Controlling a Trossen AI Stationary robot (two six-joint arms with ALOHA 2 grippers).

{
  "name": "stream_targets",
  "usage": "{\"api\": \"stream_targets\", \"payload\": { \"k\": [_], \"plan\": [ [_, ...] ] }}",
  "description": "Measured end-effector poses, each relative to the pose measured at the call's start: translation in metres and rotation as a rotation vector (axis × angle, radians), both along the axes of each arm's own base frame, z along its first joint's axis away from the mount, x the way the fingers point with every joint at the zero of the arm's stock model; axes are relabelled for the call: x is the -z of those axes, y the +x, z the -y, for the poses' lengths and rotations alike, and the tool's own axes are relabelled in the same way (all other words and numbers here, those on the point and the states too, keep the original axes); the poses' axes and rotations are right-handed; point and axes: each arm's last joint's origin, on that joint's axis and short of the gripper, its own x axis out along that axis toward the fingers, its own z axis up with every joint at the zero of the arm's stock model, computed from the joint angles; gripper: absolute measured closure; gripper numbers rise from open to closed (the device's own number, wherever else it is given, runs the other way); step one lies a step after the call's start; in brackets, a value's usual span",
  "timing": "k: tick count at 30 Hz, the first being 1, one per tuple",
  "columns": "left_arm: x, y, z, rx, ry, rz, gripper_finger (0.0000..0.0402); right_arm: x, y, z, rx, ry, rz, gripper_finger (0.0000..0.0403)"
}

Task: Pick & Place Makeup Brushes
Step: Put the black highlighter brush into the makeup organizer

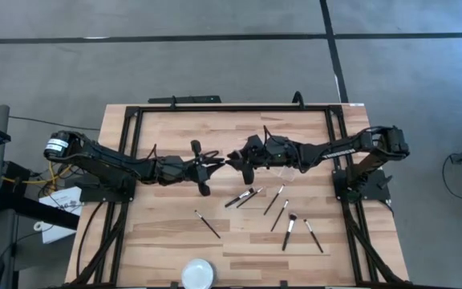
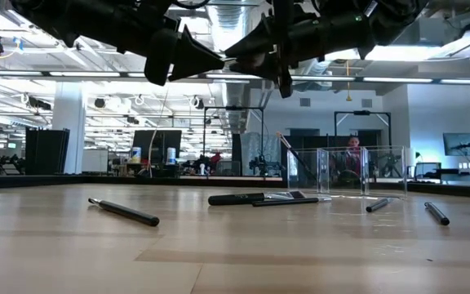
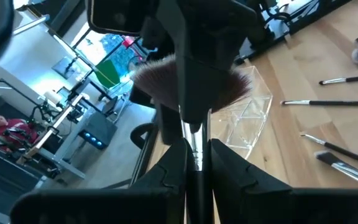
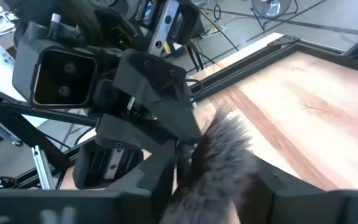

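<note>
High over the middle of the table my left gripper (image 1: 214, 165) and my right gripper (image 1: 233, 160) meet tip to tip. Between them is one makeup brush with a wide reddish-brown fluffy head (image 3: 160, 81); the left is shut on it, the right still closing. Several slender dark brushes (image 1: 277, 215) lie flat on the wood right of centre. One more brush (image 2: 287, 153) leans inside the clear plastic holder (image 2: 343, 170). A round white dish (image 1: 197, 273) sits at the near edge. My left gripper (image 3: 196, 165) pinches the brush's silver ferrule and handle (image 3: 195, 144) just below the head, between its two fingers, which lie along the brush. The brush is lifted clear of the table. My right gripper (image 4: 213, 186) has the fluffy head (image 4: 224, 149) between its two fingers, coming level from the table's right. One finger (image 3: 191, 62) lies across the middle of the bristles, which fan out on both sides.
The clear holder (image 1: 288, 172) stands just right of and below the right gripper. Black frame rails (image 1: 231, 108) run along the table's far, left and right sides. Bare wood lies on the left half of the table (image 1: 159, 233).
</note>
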Motion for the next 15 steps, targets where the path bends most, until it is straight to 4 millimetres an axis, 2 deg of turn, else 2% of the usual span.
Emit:
{"api": "stream_targets", "payload": {
  "k": [8, 15],
  "plan": [
    [-0.0001, 0.0000, -0.0025, -0.025, 0.007, 0.000, 0.0356, -0.0001, 0.0000, 0.0000, -0.003, 0.002, 0.001, 0.0374],
    [-0.0001, 0.0001, -0.0026, -0.026, 0.005, 0.001, 0.0341, 0.0003, -0.0001, 0.0002, -0.010, -0.042, -0.006, 0.0383]
  ]
}}
